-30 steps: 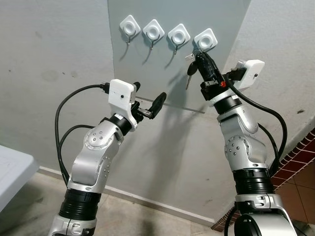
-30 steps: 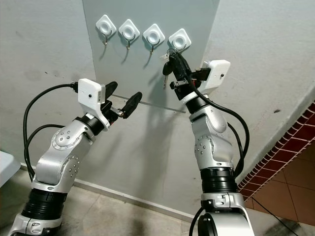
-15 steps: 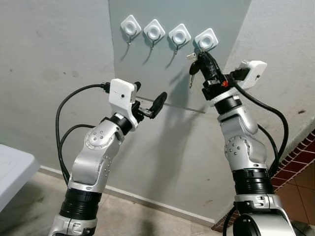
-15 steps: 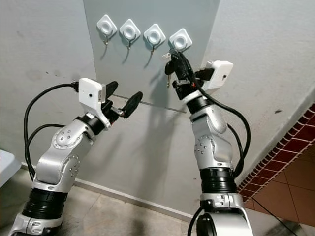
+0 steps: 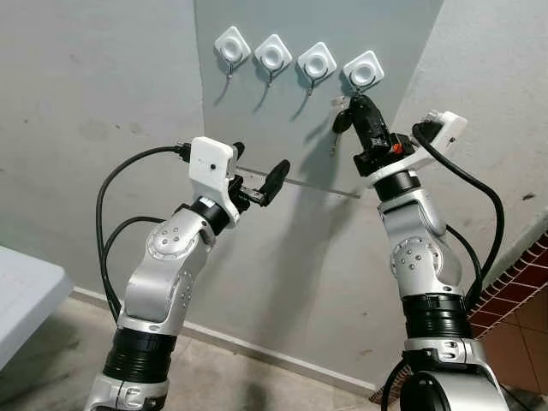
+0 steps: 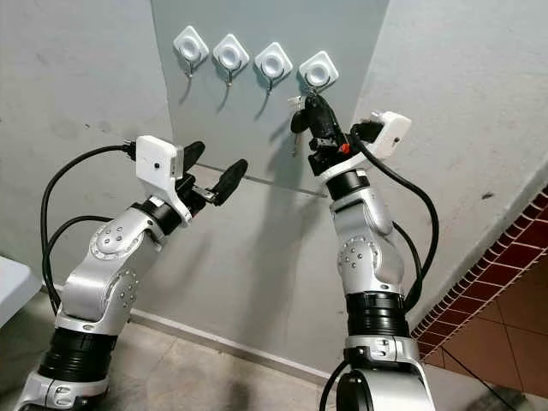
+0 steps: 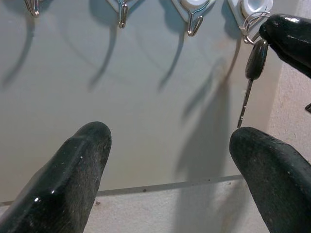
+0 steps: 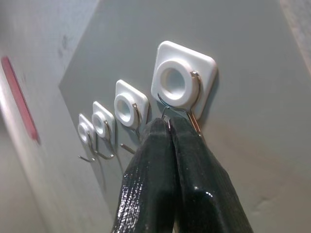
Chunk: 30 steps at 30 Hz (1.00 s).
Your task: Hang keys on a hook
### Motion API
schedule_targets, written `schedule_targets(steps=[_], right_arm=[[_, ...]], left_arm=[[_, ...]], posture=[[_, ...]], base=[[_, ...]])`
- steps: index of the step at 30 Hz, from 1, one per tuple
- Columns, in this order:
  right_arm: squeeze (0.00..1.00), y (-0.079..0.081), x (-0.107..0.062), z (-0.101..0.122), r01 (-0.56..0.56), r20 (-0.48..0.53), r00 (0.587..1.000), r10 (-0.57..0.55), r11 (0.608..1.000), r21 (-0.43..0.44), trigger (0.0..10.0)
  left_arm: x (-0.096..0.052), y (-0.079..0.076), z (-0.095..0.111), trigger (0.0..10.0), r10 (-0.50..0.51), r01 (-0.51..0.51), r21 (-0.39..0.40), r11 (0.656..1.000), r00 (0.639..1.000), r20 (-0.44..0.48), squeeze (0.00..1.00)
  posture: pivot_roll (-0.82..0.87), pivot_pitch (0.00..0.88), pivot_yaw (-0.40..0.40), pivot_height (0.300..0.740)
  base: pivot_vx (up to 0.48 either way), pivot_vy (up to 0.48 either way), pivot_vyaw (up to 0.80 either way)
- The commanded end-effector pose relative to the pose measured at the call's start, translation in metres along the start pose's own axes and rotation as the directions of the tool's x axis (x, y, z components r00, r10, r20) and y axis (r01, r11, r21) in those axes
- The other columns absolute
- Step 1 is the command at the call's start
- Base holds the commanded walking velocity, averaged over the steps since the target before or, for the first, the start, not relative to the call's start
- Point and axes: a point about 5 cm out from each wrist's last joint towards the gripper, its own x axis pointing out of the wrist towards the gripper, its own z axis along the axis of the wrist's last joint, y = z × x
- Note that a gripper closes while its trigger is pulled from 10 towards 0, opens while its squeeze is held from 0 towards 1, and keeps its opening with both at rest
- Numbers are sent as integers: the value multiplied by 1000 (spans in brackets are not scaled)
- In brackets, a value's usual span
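so the right gripper (image 5: 358,104) is up at the wall, fingers pinched tight together on the key ring, right under the rightmost hook (image 8: 193,104) of the four on the grey panel (image 5: 282,120). the keys (image 7: 252,63) dangle off its tips, black-headed key hanging blade down, just beside the panel. from the wrist camera the fingertips (image 8: 167,128) sit right at the base of that hook's wire, and i honestly can't tell if the ring is over the wire yet or just next to it. that's the risk imo — if it lets go before the ring is actually seated, the keys just drop down the wall to the floor. the other thing is the hook is only a thin wire on a white stick-on pad (image 8: 181,77), so pushing up or sideways too hard could bend it or peel the pad. room-wise it's fine: the neighbouring hook (image 5: 316,63) is a bit off to the left and bare, and the wall corner on the right is near but not touching the arm. left gripper (image 5: 257,175) hovers lower down and well apart, jaws spread wide and holding nothing — not in the way at all.
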Motion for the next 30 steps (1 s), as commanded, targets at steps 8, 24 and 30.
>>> schedule_targets(steps=[8,24,30], right_arm=[[0,-12,-2,10,63,40,997,-66,996,62,10000],[0,11,-2,4,-129,-30,992,125,979,-161,10000],[0,11,-5,-5,-144,-83,988,131,974,-175,10000]], left_arm=[[1,-1,9,10000,-5,5,-1,1000,1000,28,0],[0,-3,9,10000,-2,2,-8,1000,1000,29,0],[1,-4,9,10000,-4,4,-12,1000,999,32,0]], posture=[[4,0,-47,740],[8,0,-54,740],[9,0,-56,740]], base=[[0,0,0],[0,0,0],[0,0,0]])
